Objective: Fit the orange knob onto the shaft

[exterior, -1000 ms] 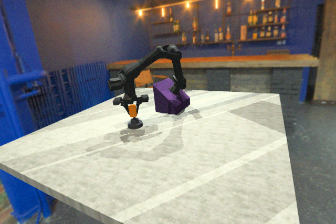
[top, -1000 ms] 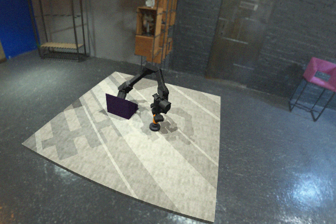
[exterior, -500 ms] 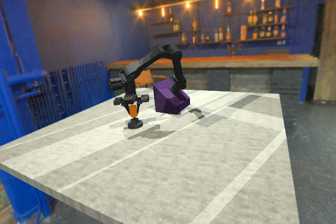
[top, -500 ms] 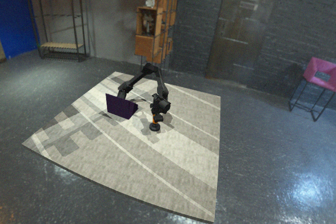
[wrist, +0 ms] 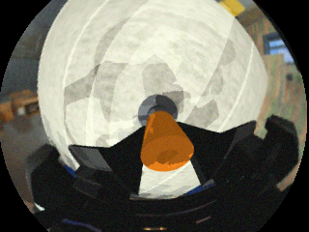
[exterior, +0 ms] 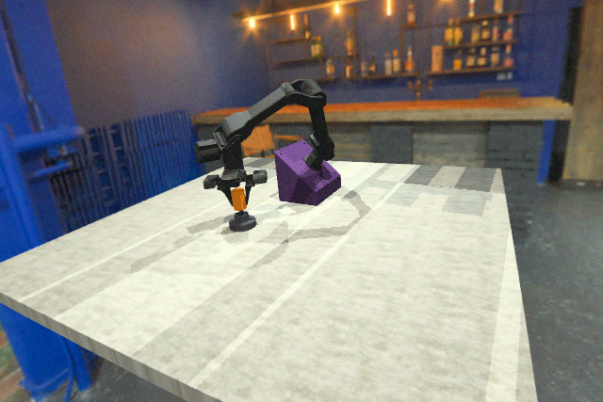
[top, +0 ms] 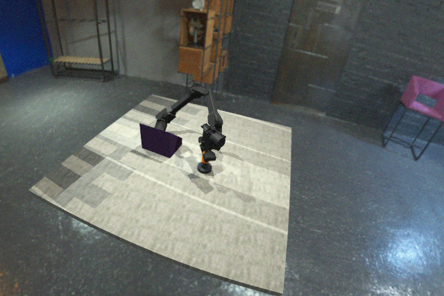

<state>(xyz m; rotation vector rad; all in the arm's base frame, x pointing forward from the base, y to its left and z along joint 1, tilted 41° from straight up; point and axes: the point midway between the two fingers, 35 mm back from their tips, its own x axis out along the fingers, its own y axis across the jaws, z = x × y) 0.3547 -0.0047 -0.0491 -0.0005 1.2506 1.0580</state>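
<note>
The orange knob [exterior: 238,199] [wrist: 166,145] is upright between the fingers of my gripper [exterior: 238,202], which is shut on it. The knob also shows as a thin orange strip [top: 202,160] beside a dark finger in the top view. The dark round pedestal [top: 204,168] [exterior: 242,223] [wrist: 144,112] stands on the table right under the knob. In the exterior view the knob's lower end is above the pedestal's base, with a short dark piece showing between them. Whether the shaft's tip is inside the hole is hidden, as are both flat sides.
A purple wedge-shaped block [top: 157,140] [exterior: 294,176] stands on the table [top: 215,228] [exterior: 389,290] around the arm's base. The black arm [top: 184,100] [exterior: 265,107] arches from it to the pedestal. Shadows cross the table near the pedestal.
</note>
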